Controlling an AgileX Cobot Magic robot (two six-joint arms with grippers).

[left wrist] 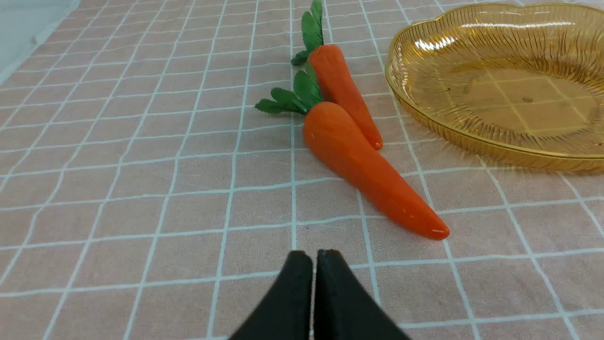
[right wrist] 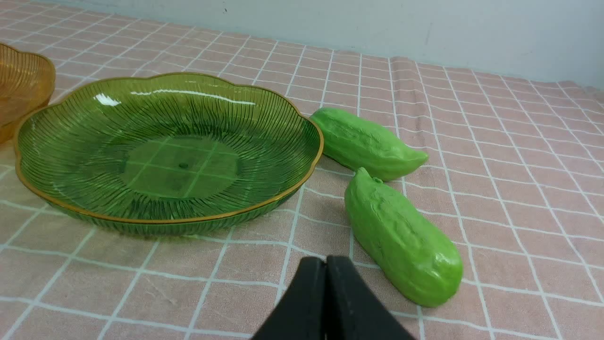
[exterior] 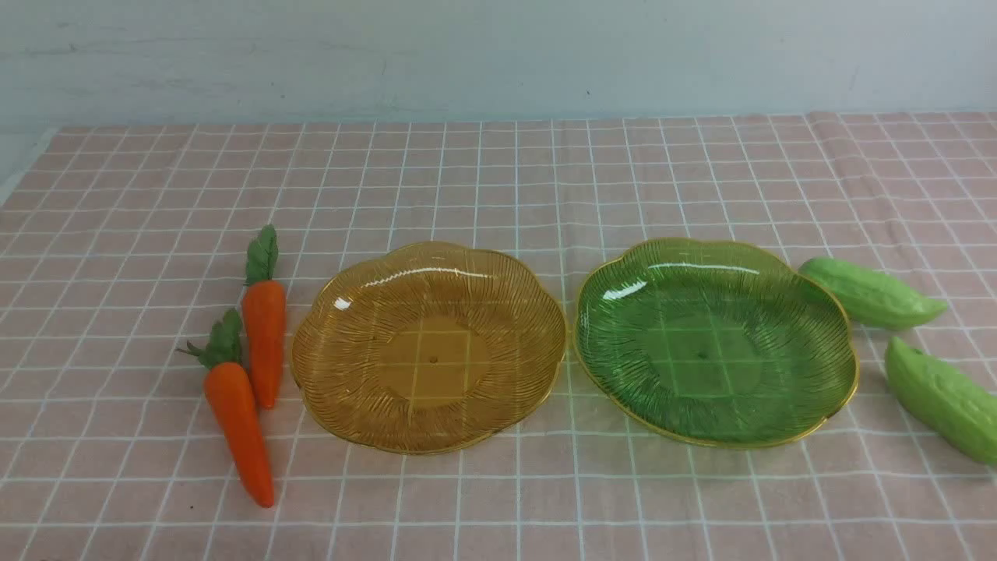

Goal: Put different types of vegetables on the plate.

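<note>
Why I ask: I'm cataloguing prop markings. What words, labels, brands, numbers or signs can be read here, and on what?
None: no word, label, brand, number or sign shows in any view.
The near carrot, far carrot, near gourd, far gourd, amber plate and green plate bear no print.
The cloth carries only a white grid.
The left end effector and right end effector are plain black.

1 gourd (exterior: pixel 942 401) seems clipped at the edge.

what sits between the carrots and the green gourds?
Two empty plates side by side: amber plate by the carrots, green plate by the gourds. Front view shows it.
</note>
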